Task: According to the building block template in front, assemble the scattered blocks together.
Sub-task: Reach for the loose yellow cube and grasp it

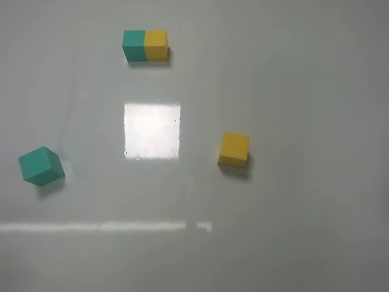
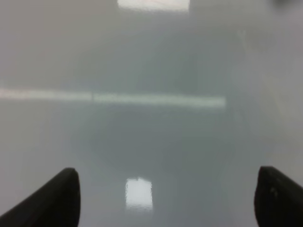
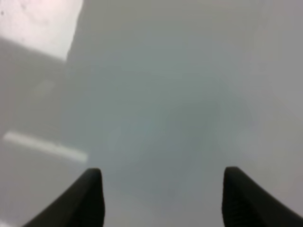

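Observation:
The template (image 1: 145,46), a bar of a teal-green cube joined to a yellow cube, lies at the far middle of the table. A loose teal-green cube (image 1: 41,165) sits turned at the left. A loose yellow cube (image 1: 234,149) sits right of the middle. Neither gripper shows in the exterior high view. The left gripper (image 2: 165,198) is open, with its dark fingertips (image 2: 52,201) wide apart over bare table. The right gripper (image 3: 163,198) is open too, its fingertips (image 3: 80,203) wide apart over bare table. No block shows in either wrist view.
The grey glossy table (image 1: 292,79) carries a bright square glare patch (image 1: 152,130) in the middle and a thin bright streak (image 1: 97,227) nearer the front. Nothing else stands on it.

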{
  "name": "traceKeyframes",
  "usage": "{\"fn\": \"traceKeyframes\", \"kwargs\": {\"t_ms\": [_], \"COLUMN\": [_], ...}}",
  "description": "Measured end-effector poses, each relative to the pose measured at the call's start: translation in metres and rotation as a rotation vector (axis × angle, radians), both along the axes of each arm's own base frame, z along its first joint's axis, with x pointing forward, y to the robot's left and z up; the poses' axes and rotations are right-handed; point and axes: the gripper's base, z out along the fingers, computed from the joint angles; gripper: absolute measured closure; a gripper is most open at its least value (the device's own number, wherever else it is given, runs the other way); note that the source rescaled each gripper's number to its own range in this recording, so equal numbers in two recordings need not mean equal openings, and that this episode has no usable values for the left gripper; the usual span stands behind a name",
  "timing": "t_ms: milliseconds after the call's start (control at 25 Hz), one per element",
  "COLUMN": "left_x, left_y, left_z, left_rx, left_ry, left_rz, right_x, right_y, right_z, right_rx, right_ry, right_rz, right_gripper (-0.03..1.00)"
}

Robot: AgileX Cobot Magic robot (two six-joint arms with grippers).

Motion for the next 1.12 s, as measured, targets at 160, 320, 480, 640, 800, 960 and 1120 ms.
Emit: {"fn": "traceKeyframes", "kwargs": {"t_ms": [160,320,480,640,800,960,1120], "left_x": [0.000,0.000,0.000,0.000,0.000,0.000,0.000], "left_y": [0.000,0.000,0.000,0.000,0.000,0.000,0.000], "left_z": [0.000,0.000,0.000,0.000,0.000,0.000,0.000], "left_rx": [0.000,0.000,0.000,0.000,0.000,0.000,0.000], "left_ry": [0.000,0.000,0.000,0.000,0.000,0.000,0.000], "left_rz": [0.000,0.000,0.000,0.000,0.000,0.000,0.000], "right_x": [0.022,0.050,0.076,0.096,0.113,0.129,0.143], "right_y": [0.004,0.014,0.032,0.057,0.082,0.101,0.116], "right_z": [0.022,0.034,0.034,0.027,0.023,0.015,0.002], "right_rx": [-0.071,-0.151,-0.246,-0.363,-0.417,-0.452,-0.462], "right_ry": [0.024,0.067,0.121,0.141,0.108,0.110,0.172], "right_rz": [0.106,0.217,0.341,0.478,0.579,0.635,0.663], "right_gripper": [0.57,0.57,0.57,0.57,0.52,0.52,0.47]}}
